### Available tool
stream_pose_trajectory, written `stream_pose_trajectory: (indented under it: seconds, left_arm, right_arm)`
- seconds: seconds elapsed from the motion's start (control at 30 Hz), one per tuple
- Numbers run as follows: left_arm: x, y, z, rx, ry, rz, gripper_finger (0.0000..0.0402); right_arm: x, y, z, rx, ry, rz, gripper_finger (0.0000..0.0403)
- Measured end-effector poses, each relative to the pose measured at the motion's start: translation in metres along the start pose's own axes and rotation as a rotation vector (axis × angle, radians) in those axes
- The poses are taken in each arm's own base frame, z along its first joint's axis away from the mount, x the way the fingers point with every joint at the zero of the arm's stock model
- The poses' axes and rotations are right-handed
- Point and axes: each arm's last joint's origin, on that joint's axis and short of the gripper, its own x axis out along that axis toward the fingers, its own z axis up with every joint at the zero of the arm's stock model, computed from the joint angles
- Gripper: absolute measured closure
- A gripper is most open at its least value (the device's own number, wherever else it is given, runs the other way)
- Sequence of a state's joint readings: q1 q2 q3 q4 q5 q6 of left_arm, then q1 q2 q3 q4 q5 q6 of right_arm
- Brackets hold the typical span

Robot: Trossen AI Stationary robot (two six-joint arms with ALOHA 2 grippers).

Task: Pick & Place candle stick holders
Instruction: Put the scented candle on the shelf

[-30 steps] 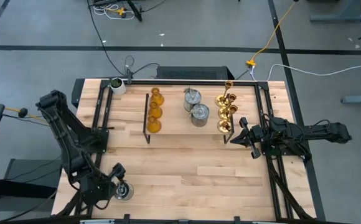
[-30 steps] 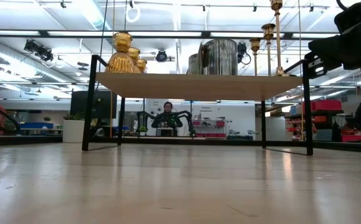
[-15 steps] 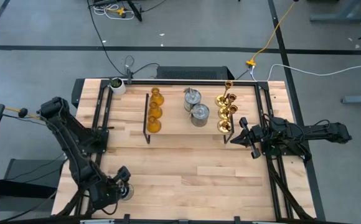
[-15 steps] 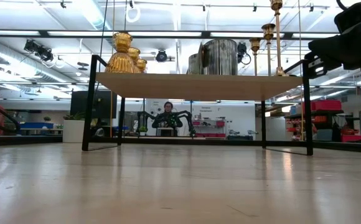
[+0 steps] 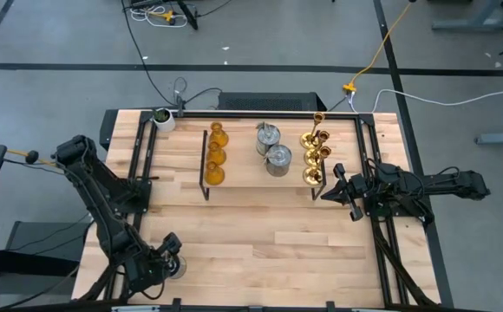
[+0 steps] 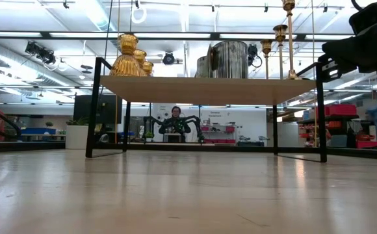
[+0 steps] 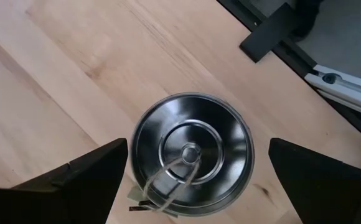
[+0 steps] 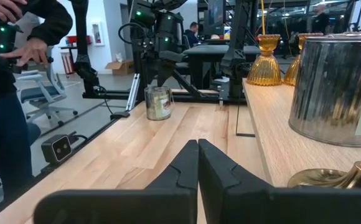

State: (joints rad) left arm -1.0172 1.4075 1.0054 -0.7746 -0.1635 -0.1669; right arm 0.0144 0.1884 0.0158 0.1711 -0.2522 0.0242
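Note:
A silver-grey can-shaped candle stick holder (image 7: 193, 152) stands upright on its base near the table's near left corner. My left gripper (image 7: 196, 180) hangs over it pointing steeply down, open, one finger on each side of the can and apart from it; in the high view the gripper (image 5: 168, 260) covers most of the can (image 5: 178, 268). More holders stand on the wooden rack (image 5: 260, 180): amber ones (image 5: 215, 154), silver cans (image 5: 273, 149) and gold ones (image 5: 315, 152). My right gripper (image 5: 324, 192) waits level and shut at the rack's right end.
A small whitish cup with dark green contents (image 5: 162, 118) sits at the far left corner. Black frame rails run along the table's left (image 5: 139, 156) and right (image 5: 375, 173) sides. A person (image 8: 12, 74) stands beyond the table's near edge. Bare wood (image 5: 260, 234) lies between rack and near edge.
My left gripper has come down and a little toward the table's near edge, settling over the silver can so that its open fingers stand on either side of it. It has kept still for the last half second. The can has not moved.

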Motion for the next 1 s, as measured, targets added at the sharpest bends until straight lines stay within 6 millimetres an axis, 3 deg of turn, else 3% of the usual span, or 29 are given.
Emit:
stream_pose_trajectory:
  seconds: [1.0]
  left_arm:
    - [0.007, 0.006, 0.005, -0.028, 0.050, -0.010, 0.0003]
  right_arm:
    - [0.000, 0.000, 0.000, 0.000, 0.001, 0.000, 0.0389]
